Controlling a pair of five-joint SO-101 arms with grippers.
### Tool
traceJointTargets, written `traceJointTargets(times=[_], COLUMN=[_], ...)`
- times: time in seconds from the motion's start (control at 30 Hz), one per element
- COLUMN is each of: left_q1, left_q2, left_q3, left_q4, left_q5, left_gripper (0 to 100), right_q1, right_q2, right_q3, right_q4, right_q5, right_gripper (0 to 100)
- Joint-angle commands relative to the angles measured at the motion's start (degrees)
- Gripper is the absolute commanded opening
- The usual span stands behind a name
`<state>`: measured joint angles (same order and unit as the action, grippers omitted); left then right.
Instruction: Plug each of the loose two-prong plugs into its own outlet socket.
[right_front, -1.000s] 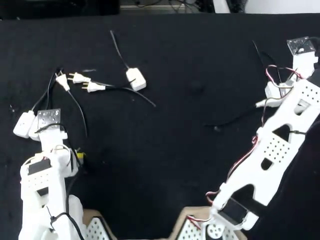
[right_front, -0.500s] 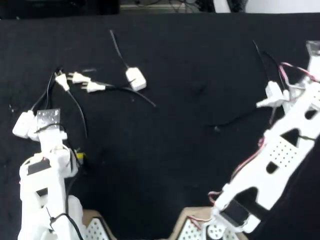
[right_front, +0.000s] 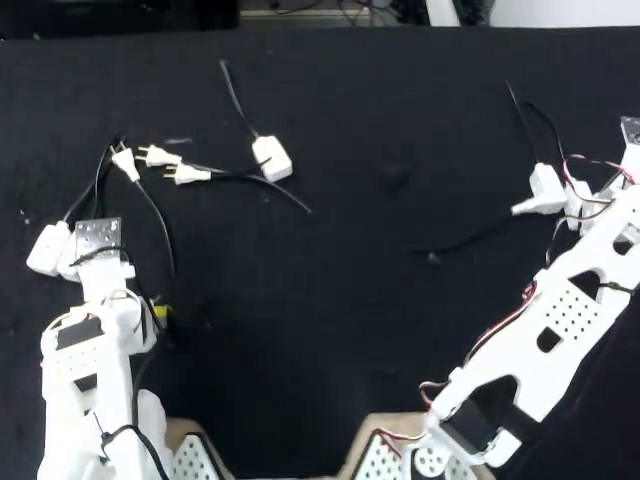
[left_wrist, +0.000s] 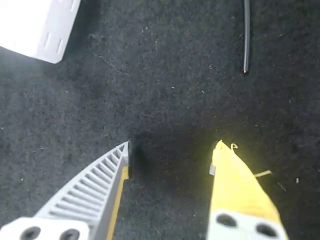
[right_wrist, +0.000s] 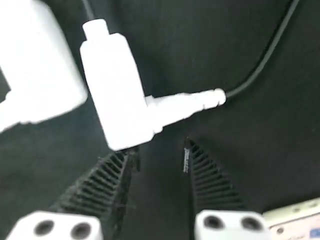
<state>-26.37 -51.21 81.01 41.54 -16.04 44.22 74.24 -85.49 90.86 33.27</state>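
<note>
Two grippers are working over a black table (right_front: 380, 300) strewn with white sockets and two-prong plugs.

Item 1, left gripper (left_wrist: 170, 146): its jaws are standing wide apart and gripping nothing, with bare cloth between the tips. One finger (left_wrist: 105, 187) is showing grey ribbing and the other, the yellow finger (left_wrist: 232, 182), a taped face. Ahead of the ribbed side and outward from it, a corner socket (left_wrist: 35, 22) is lying well clear of the tip. Ahead of the yellow side, a black cable end (left_wrist: 245, 42) is lying, also well apart from it. Seen from above, the left arm (right_front: 90, 350) is sitting with that socket just beside its tip.

Item 2, three loose plugs (right_front: 158, 157): they are lying bunched together farther out beyond the left gripper, each trailing a black lead. Beyond them, toward the other arm's side, a lone socket (right_front: 272, 158) is resting on the cloth.

Item 3, right gripper (right_wrist: 157, 150): its jaws are standing narrowly apart and clasping nothing. Just ahead of the tips a near socket (right_wrist: 117, 90) is lying, its end right by one ribbed fingertip (right_wrist: 120, 160). A side plug (right_wrist: 185, 102) is sticking out of its flank, crossing ahead of the other fingertip, and its black cable (right_wrist: 265, 65) is running away from the tool. On the socket's far flank a second block (right_wrist: 35, 75) is lying just beside it.
</note>
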Motion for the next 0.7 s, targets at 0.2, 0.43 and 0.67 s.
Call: traceJointTargets(times=[0.2,0.43,0.67], left_q1=[0.66,0.66,0.66], left_q2=[-0.35,-0.35,-0.35], left_q3=[-0.04,-0.04,-0.04], left_q4=[-0.44,-0.35,-0.53], left_q5=[-0.62,-0.62,-0.62], left_gripper=[27,27,27], right_q1=[-6.68,-5.36,-4.22], right_q2=[-1.54,-1.63,-7.78], right_q3=[-0.31,-9.36,-10.07], right_q4=[-5.10,0.62,9.32], right_q5=[-0.79,-5.10,-5.27], right_gripper=[12.5,12.6,12.6])
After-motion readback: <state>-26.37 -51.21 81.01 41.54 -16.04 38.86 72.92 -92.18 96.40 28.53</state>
